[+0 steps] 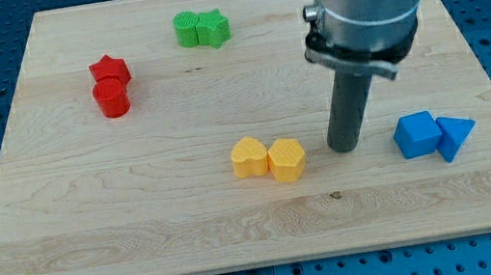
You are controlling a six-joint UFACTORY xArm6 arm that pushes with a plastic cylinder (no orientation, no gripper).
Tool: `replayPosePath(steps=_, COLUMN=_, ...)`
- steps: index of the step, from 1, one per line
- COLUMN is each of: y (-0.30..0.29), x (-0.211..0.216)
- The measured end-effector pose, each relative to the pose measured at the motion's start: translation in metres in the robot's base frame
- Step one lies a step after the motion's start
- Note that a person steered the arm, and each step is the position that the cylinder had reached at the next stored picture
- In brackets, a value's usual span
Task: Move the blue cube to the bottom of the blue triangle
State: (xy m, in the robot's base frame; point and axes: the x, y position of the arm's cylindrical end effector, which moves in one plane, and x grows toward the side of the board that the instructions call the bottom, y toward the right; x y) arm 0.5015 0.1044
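My tip (344, 147) is the blunt lower end of a straight, dark, matte rod hanging from a broad grey metal cylinder. As a tool it has no jaws to open or close and holds nothing; it rests on the tabletop with bare wood all round it.

Just to the view's right of it, apart from it, sits the blue cube (417, 134), a smooth plastic block with crisp edges. The cube touches the blue triangle (455, 135), a wedge-shaped block lying on the cube's right side and slightly lower in the view.

To the view's left of my tip lie two glossy yellow pieces pressed together: a yellow hexagonal block (287, 159) nearer the rod, and a yellow heart-shaped block (248, 156) beyond it.

Well apart, toward the view's top, two green blocks (201, 29) sit touching; their shapes are hard to make out. At the upper left a red star (109, 70) touches a red cylinder (111, 98) just below it.

The tabletop (138, 202) is pale wood with fine grain running left to right.
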Motion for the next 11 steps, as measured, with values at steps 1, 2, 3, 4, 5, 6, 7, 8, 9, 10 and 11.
replayPosePath(steps=1, y=0.007, x=-0.032)
replayPosePath(steps=2, y=0.029, x=-0.037)
replayPosePath(steps=3, y=0.045, x=-0.014)
replayPosePath(steps=4, y=0.047, x=-0.013)
replayPosePath(steps=5, y=0.058, x=-0.003)
replayPosePath(steps=6, y=0.062, x=0.0)
replayPosePath(steps=7, y=0.063, x=0.013)
replayPosePath(steps=8, y=0.064, x=0.019)
replayPosePath(steps=9, y=0.06, x=0.023)
replayPosePath(steps=10, y=0.07, x=0.037)
replayPosePath(steps=11, y=0.076, x=0.048)
